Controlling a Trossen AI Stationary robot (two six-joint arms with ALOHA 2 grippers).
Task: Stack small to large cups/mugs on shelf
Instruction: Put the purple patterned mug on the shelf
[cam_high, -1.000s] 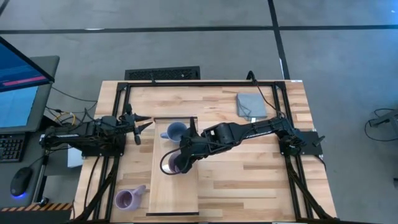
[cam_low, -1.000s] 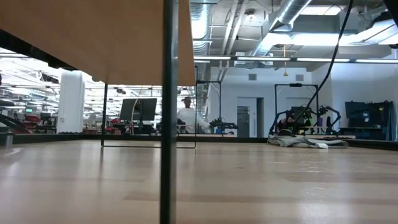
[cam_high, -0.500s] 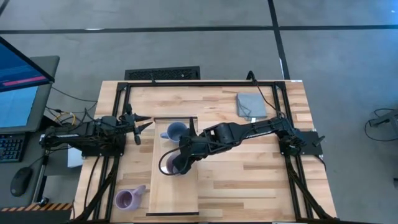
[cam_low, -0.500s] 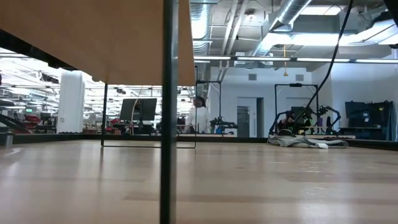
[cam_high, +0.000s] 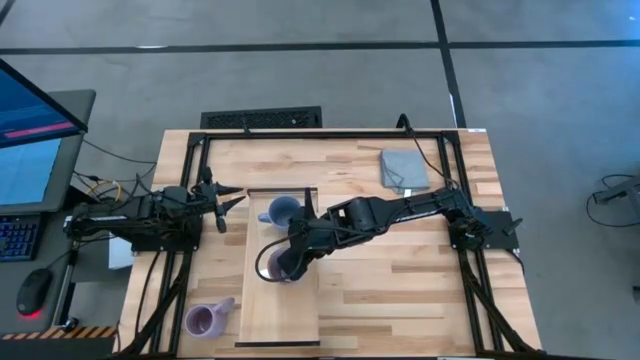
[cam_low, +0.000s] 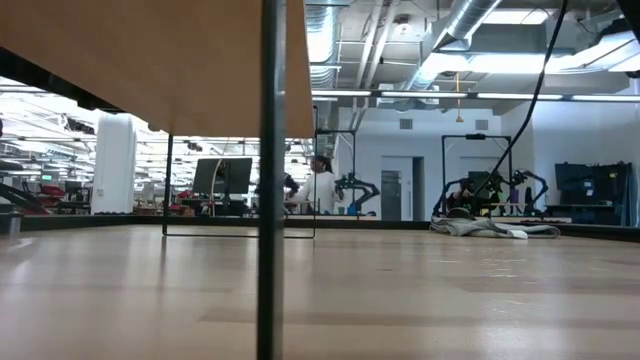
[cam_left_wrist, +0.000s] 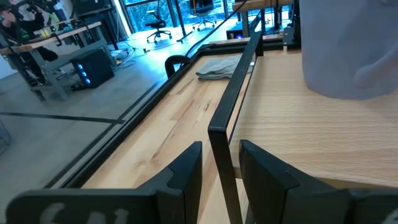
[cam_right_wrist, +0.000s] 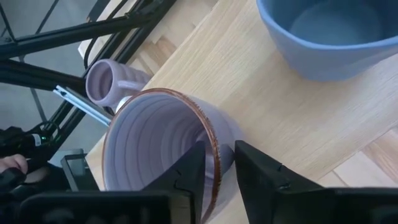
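Note:
The pale wood shelf (cam_high: 300, 310) stands left of the table's centre. A blue-grey mug (cam_high: 283, 210) sits on its far end and shows in the right wrist view (cam_right_wrist: 329, 37). My right gripper (cam_high: 287, 262) is over the shelf's middle, part open around a purple mug's wall. A second, smaller purple mug (cam_high: 203, 320) lies on the tabletop by the shelf's near left corner and shows in the right wrist view (cam_right_wrist: 109, 81). My left gripper (cam_high: 226, 199) is open and empty, just left of the shelf's far left corner. My right gripper straddles the purple mug's rim and wall (cam_right_wrist: 211, 146), one finger (cam_right_wrist: 189, 171) inside the mug and one (cam_right_wrist: 258, 171) outside. The fingers come slanting down from the table's right. The mug is upright over the shelf; whether its base rests on the board I cannot tell.
A grey folded cloth (cam_high: 403, 170) lies at the table's far right. Black frame rails (cam_high: 190, 180) run along the table's edges. A thin dark post of the shelf (cam_left_wrist: 221, 137) stands just ahead of my left gripper. The low view shows the shelf's underside (cam_low: 150, 60) and one leg (cam_low: 268, 200).

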